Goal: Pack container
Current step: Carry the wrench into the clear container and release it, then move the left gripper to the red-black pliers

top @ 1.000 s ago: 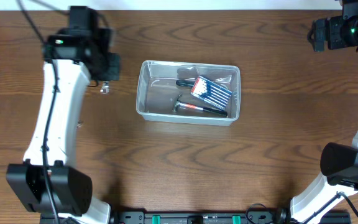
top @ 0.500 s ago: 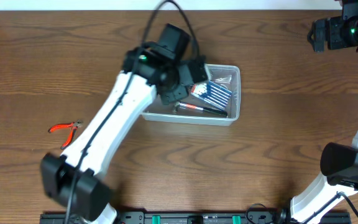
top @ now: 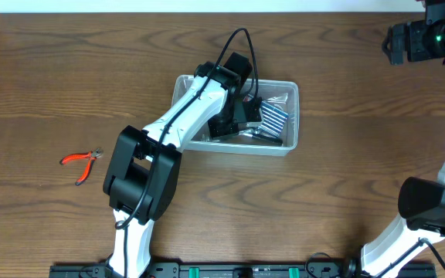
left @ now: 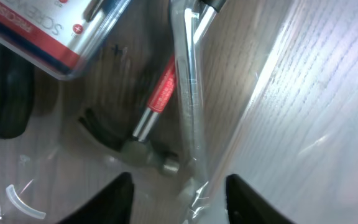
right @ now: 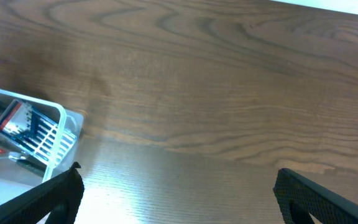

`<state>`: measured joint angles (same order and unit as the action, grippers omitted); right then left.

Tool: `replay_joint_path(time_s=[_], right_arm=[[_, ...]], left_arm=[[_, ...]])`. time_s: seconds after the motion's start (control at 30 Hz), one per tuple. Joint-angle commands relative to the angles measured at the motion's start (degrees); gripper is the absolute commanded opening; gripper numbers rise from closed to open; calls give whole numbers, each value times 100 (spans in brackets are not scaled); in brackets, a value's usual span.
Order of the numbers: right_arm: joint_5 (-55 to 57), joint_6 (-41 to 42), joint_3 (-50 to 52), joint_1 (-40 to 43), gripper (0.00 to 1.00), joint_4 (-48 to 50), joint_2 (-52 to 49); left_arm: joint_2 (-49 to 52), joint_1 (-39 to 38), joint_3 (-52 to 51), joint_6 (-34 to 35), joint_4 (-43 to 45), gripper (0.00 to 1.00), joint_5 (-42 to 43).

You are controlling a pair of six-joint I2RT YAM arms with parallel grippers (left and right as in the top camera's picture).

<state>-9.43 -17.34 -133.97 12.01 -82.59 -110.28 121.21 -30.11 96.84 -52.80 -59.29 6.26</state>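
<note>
Observer: Movement is noted in the left arm only. A second ago it was held off to the left of the container. Half a second ago it was swung over the container's left part, and now the left gripper is lowered inside it.

Planner: Is anything carried by it?

Observer: Nothing is seen gripped between the fingers. They are partly open, and the hammer and wrench are framed between them. The hammer lies just ahead, the wrench is laid beside its red handle, and the screwdriver pack sits further in.

Planner: And the container itself?

Observer: It is found unmoved, about mid-table. The right gripper is held well off to the container's right, fingers fully apart and empty.

Planner: What is left outside?

Observer: Red pliers are seen well to the left of the container, on the robot's side of it, where they lay half a second ago.

Planner: Then the dip is judged a release or a tidying of what is already packed, not a pick. The task is judged unfinished. The pliers are yet to be fetched, and the left arm would first have to be lifted clear of the rim.
</note>
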Motion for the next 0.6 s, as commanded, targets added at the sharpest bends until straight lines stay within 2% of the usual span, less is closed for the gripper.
replay_joint_path(time_s=[0.0,0.03,0.07,0.2,0.3,0.33,0.4,0.47,0.57], right_arm=[[-48,-74,-81,-9,99,-13,127],[-48,-74,-81,-9,99,-13,127],[-48,-74,-81,-9,99,-13,127],[-48,-74,-81,-9,99,-13,127],[-48,-74,-81,-9,99,-11,127],[-48,-79,-81,-9,99,-11,127],[-48,-96,-81,-9,99,-13,127],[-48,-96,-81,-9,99,-15,127],[-48,-109,-81,-9,99,-13,127]], left_arm=[[85,20,52,-50,4,53,83],[85,20,52,-50,2,61,83],[83,20,52,-24,0,63,79],[-105,20,87,258,0,70,7],[-522,26,293,739,-28,78,-588],[-734,35,413,951,-76,82,-879],[-1150,96,643,1510,-179,99,-1432],[-1631,282,929,2284,-398,98,-1915],[-2382,846,1176,3206,-855,98,-2004]])
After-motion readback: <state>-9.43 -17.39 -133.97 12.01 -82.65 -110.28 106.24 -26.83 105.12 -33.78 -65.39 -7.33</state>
